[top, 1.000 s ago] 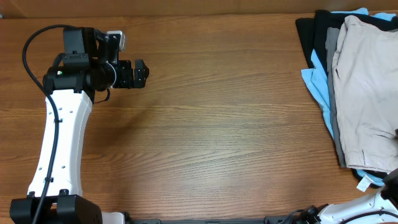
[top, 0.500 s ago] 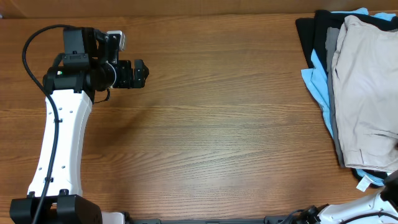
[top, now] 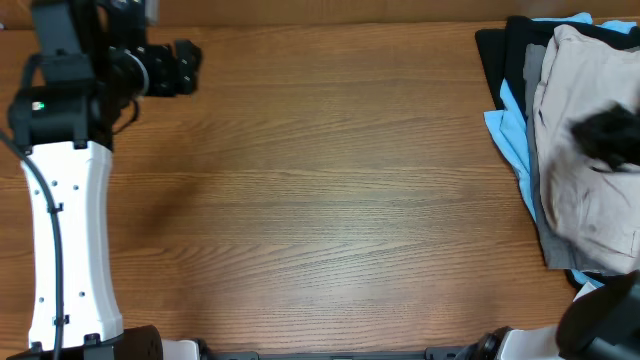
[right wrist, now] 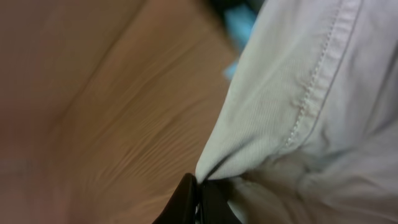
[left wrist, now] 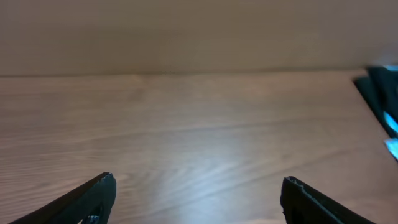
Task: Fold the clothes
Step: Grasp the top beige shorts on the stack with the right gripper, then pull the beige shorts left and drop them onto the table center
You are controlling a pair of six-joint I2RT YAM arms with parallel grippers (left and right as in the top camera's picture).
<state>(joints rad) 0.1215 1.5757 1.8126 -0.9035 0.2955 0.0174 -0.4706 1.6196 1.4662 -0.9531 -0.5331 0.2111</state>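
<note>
The clothes, a pair of pale beige shorts (top: pixel 575 215), lie on top of a garment pile at the table's right edge. My right gripper (top: pixel 607 135) shows as a dark blur over them. In the right wrist view this gripper (right wrist: pixel 200 194) is shut, pinching a fold of the beige cloth (right wrist: pixel 292 106) near a stitched seam and holding it high above the wood. My left gripper (top: pixel 188 66) hovers at the far left corner, far from the clothes. Its jaws are open with only bare table between them (left wrist: pixel 199 196).
Under the shorts lie a black garment (top: pixel 495 55), a light-blue one (top: pixel 505 130) and a grey one (top: pixel 535 75). The pile's dark and blue edge (left wrist: pixel 382 93) shows at the right of the left wrist view. The wooden table (top: pixel 340 200) spreads between the arms.
My right gripper has shut on a fold of the shorts at the right edge and lifted it. The left arm has swung back toward the far left corner.
</note>
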